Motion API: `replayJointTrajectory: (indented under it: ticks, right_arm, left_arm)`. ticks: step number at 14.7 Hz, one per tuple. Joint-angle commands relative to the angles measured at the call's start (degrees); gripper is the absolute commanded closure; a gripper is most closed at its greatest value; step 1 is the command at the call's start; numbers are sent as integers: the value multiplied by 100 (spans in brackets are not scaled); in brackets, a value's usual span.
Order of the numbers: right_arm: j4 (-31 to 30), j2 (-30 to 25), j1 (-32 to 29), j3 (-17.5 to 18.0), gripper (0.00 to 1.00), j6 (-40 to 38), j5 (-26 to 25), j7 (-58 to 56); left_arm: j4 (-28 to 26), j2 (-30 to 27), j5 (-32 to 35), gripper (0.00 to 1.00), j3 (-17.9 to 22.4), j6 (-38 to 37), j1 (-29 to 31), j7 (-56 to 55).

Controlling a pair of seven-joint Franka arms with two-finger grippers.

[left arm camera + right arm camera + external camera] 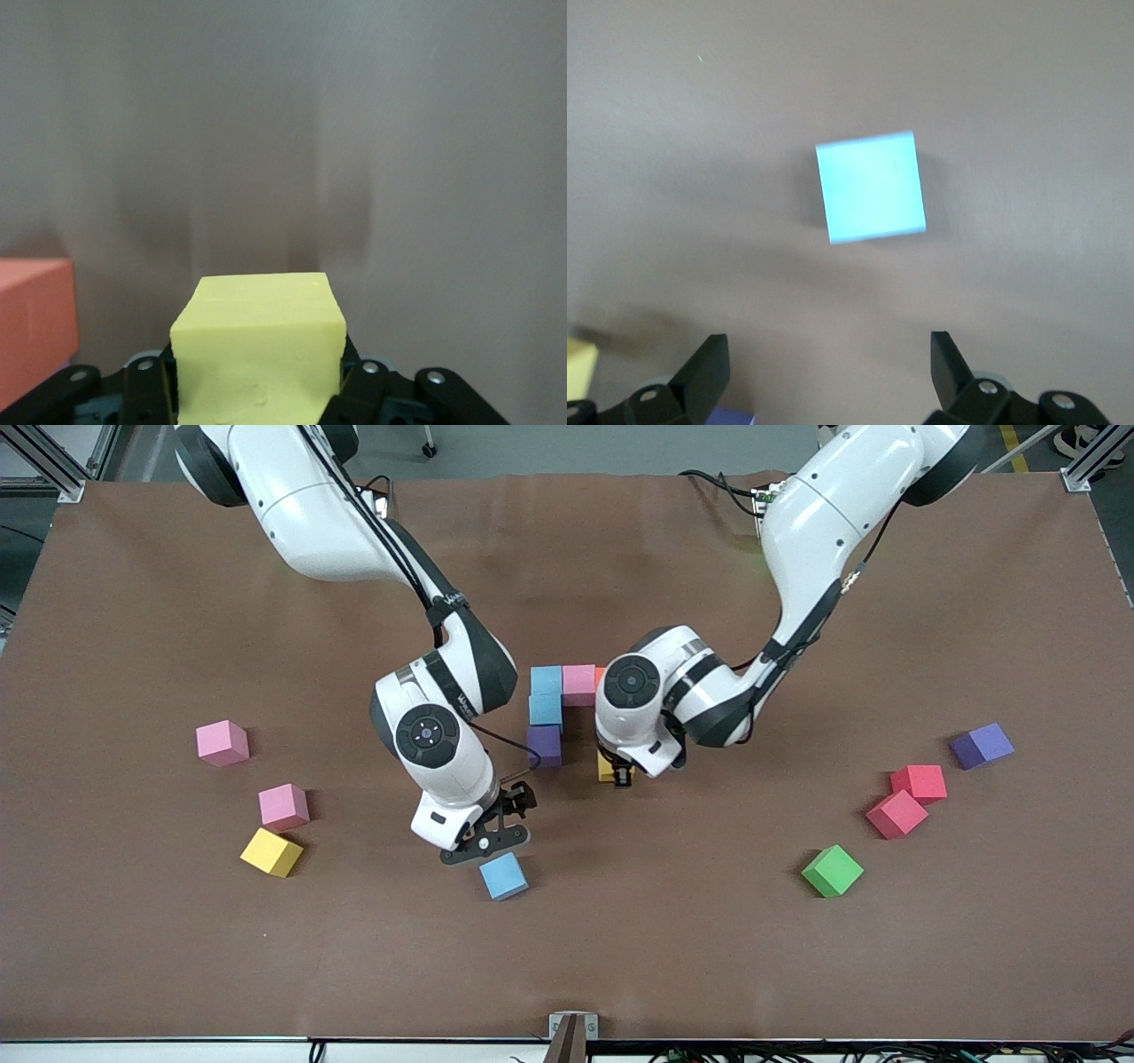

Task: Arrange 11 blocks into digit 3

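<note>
Light blue block lies on the table squarely ahead of your right gripper, jaws spread wide. Left gripper clamps yellow block.

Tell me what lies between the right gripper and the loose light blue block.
Nothing: in the right wrist view only bare brown table separates the open right gripper from the light blue block.

Mid-desk sits the partial figure: a short bar, with a column running from it toward the camera. The left gripper clamps the held block just beside that column's camera-side end, toward the left arm's end. The right gripper, jaws apart, hangs over the lone block. Three loose blocks lie toward the right arm's end and four others toward the left arm's.
</note>
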Motion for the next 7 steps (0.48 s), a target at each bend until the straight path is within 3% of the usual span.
replayJointTrajectory:
  ticks: [1,7]
  right_arm:
    - [486,433,-128,64,0,359,-39,-559]
    - [486,696,-278,64,0,1115,-30,-781]
  left_arm:
    - [8,41,97,92,59,143,-181,-168]
    - [16,208,300,92,59,249,-392,-370]
